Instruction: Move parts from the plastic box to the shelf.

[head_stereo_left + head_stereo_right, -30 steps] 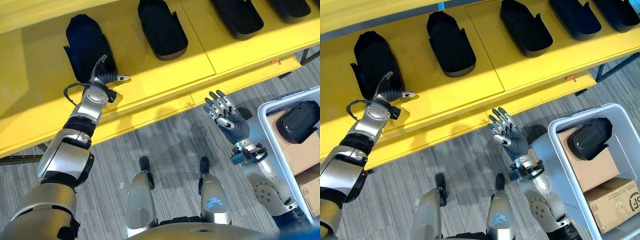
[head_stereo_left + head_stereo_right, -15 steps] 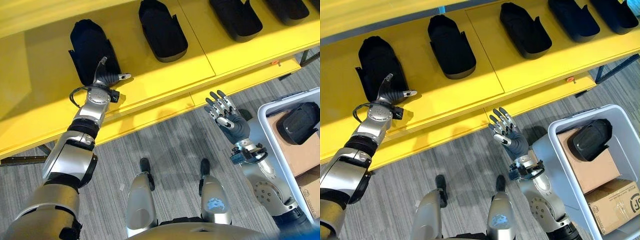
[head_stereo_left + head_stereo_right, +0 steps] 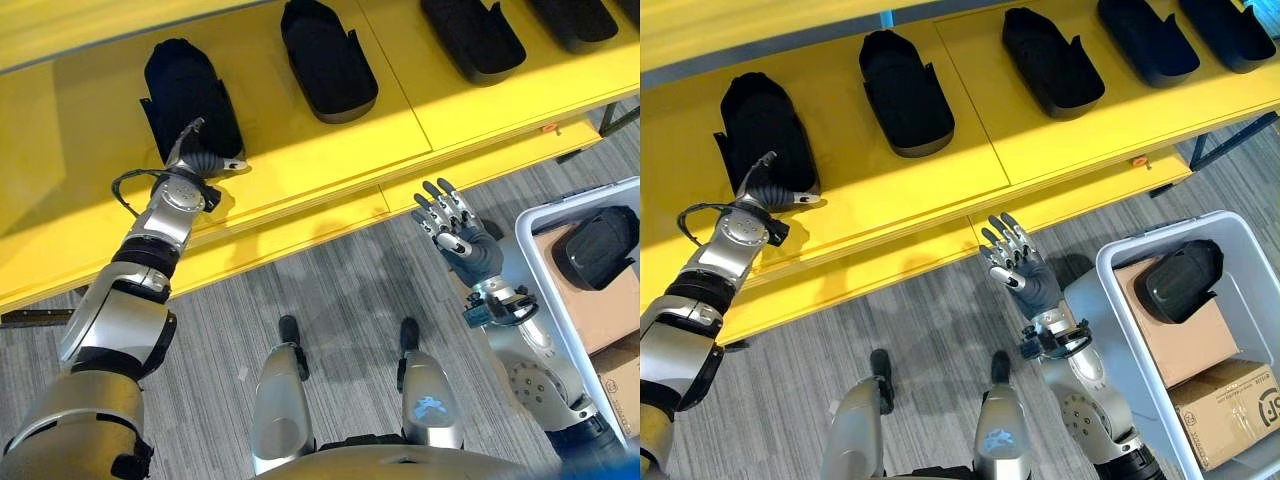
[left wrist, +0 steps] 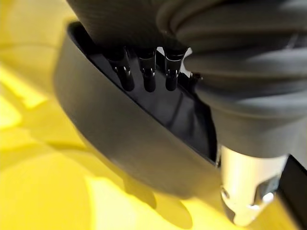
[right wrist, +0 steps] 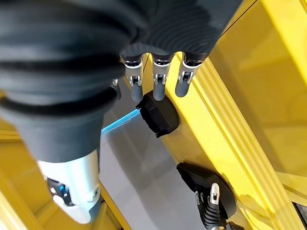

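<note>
Looking down, we see our left hand point(image 3: 203, 160) up on the yellow shelf point(image 3: 330, 160), right at the near end of the leftmost black part point(image 3: 190, 90). In the wrist view its fingers point(image 4: 144, 79) reach over the part's rim and into its hollow, w/ the thumb apart on the outside. They look fairly straight, not wrapped round it, so we think the hand is resting on the part to set it down or nudge it straight in line w/ the others. More black parts point(image 3: 905, 90) lie in a row along the shelf, well apart from each other, prob. so each has its own spot. Our right hand point(image 3: 1018, 262) is held up over the grey floor point(image 3: 330, 290), between shelf and plastic box point(image 3: 1118, 268), fingers spread wide, holding nothing, ready for the next one. One black part point(image 3: 1180, 278) sits in the box on a brown carton point(image 3: 1185, 345), so there's more to move.
</note>
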You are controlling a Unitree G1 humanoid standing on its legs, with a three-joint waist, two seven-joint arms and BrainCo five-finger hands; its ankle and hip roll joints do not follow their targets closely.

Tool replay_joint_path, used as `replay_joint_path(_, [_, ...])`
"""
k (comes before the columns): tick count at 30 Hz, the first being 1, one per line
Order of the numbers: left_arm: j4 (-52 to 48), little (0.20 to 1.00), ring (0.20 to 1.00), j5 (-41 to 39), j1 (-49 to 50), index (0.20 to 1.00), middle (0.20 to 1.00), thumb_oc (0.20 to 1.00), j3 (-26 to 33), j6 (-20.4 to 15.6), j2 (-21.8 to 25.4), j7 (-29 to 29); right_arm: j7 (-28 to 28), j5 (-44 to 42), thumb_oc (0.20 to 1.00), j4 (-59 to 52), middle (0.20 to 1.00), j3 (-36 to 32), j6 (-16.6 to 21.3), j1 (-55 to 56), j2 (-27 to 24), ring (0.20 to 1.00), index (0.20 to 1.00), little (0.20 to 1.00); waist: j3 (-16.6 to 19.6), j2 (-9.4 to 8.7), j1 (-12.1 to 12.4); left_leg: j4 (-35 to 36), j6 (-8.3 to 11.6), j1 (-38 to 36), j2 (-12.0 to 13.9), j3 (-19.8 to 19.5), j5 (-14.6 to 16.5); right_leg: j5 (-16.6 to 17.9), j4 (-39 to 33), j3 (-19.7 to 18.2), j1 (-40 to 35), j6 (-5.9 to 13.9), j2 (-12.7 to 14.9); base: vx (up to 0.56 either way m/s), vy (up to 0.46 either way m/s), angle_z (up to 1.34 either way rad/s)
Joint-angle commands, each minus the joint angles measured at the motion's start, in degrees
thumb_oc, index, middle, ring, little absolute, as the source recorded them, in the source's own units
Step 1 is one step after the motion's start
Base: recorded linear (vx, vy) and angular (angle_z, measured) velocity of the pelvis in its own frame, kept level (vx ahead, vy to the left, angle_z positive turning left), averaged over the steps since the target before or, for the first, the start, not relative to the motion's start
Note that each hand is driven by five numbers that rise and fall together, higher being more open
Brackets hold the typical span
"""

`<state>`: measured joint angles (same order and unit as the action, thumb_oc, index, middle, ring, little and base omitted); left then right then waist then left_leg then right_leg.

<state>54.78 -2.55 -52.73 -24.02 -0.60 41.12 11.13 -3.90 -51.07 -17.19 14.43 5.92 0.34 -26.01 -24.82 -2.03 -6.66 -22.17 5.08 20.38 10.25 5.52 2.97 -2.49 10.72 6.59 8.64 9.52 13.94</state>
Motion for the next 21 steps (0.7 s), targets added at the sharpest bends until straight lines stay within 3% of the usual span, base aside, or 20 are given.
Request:
replay_joint_path(1, [0.0,1.0,1.0,3.4,-1.5,1.0,1.0,1.0,0.2,-1.9,4.6,0.3,-1.6,-1.2,1.0,-5.6,1.0,-2.6,2.4,1.5,-1.9,1.0,1.0,1.0,3.3,-0.63,0.6,0.2,1.93,0.1,3.6,-0.8,-1.9,-4.4,3.2,-0.3,-2.2,0.46,2.3,0.0,0.0,0.0])
replay_joint_path(6, [-0.8,1.0,1.0,3.2,-2.3,1.0,1.0,1.0,0.1,-2.2,5.6,0.5,-1.6,-1.1,1.0,-5.4,1.0,-2.8,2.7,1.2,-1.9,1.0,1.0,1.0,3.4,-0.56,0.7,0.0,1.93,0.2,3.6,-0.7,-1.8,-4.4,3.3,-0.2,-2.2,0.52,2.3,0.0,0.0,0.0])
replay_joint_path(10, [-6.1,1.0,1.0,-1.5,-2.1,1.0,1.0,1.0,1.4,-3.8,6.4,1.3,-1.4,-1.3,1.0,-5.4,1.0,-3.7,3.2,1.1,-1.4,1.0,1.0,1.0,3.6,-0.54,0.8,0.0,1.84,0.2,3.5,-0.7,-1.8,-4.4,3.4,-0.2,-2.1,0.49,2.4,0.0,0.0,0.0])
replay_joint_path(14, [-14.0,1.0,1.0,-7.2,-0.1,1.0,1.0,1.0,3.8,-6.1,7.3,2.0,-1.2,-1.0,1.0,-5.4,1.0,-4.6,3.4,1.4,-0.9,1.0,1.0,1.0,3.7,-0.43,1.0,-0.1,1.83,0.3,3.4,-0.8,-1.8,-4.4,3.5,-0.2,-2.1,0.45,2.4,0.0,0.0,0.0])
replay_joint_path(21, [-28.9,1.0,1.0,-9.7,8.6,1.0,1.0,1.0,10.1,-9.1,9.5,4.2,-1.2,-0.3,1.0,-5.2,1.0,-5.6,3.1,2.4,-0.4,1.0,1.0,1.0,3.9,-0.47,1.5,-0.1,1.84,0.2,3.6,-0.9,-1.7,-4.5,3.6,-0.1,-2.2,0.19,2.2,0.0,0.0,0.0])
